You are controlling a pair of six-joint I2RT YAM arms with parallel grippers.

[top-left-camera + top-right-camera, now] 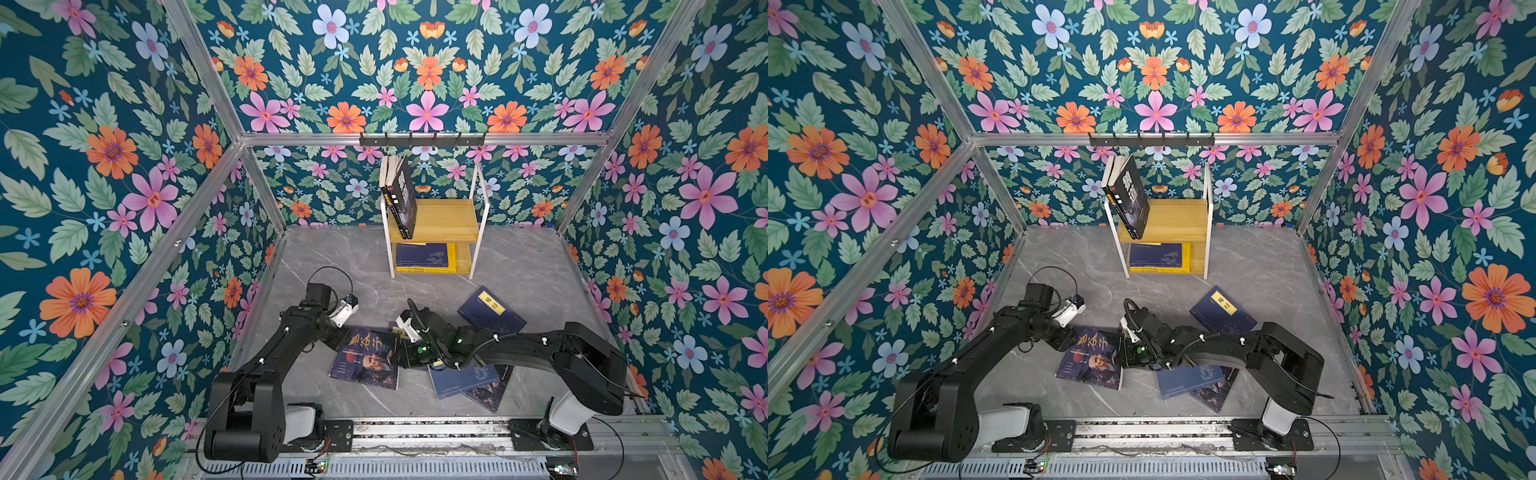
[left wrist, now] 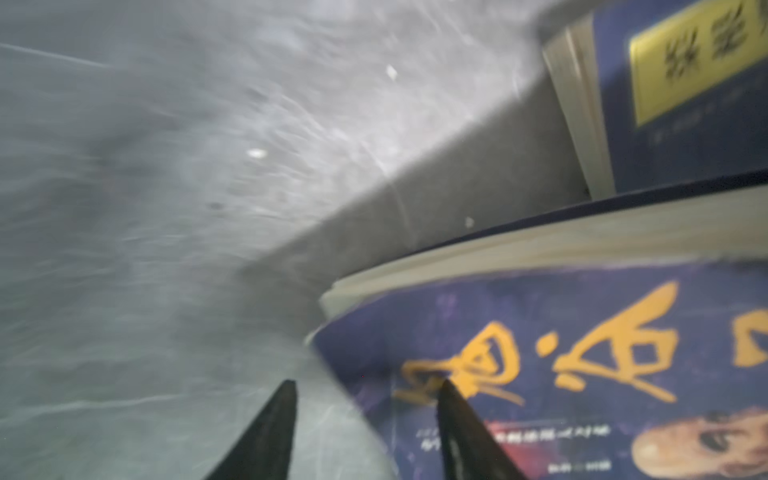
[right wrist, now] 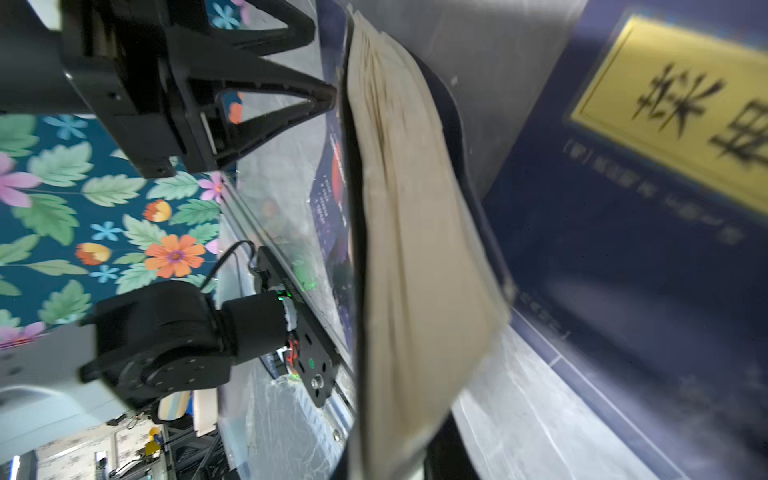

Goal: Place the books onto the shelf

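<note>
Left of the portrait book (image 1: 365, 359), my left gripper (image 2: 368, 384) stands open, one finger over the cover's corner. My right gripper (image 1: 400, 354) pinches that book's right edge. I count five books on the table (image 1: 519, 270), this one included. Farther back, the shelf (image 1: 444, 220) holds at least two leaning black books (image 1: 402, 195) above, two flat ones (image 1: 422, 254) below.
</note>
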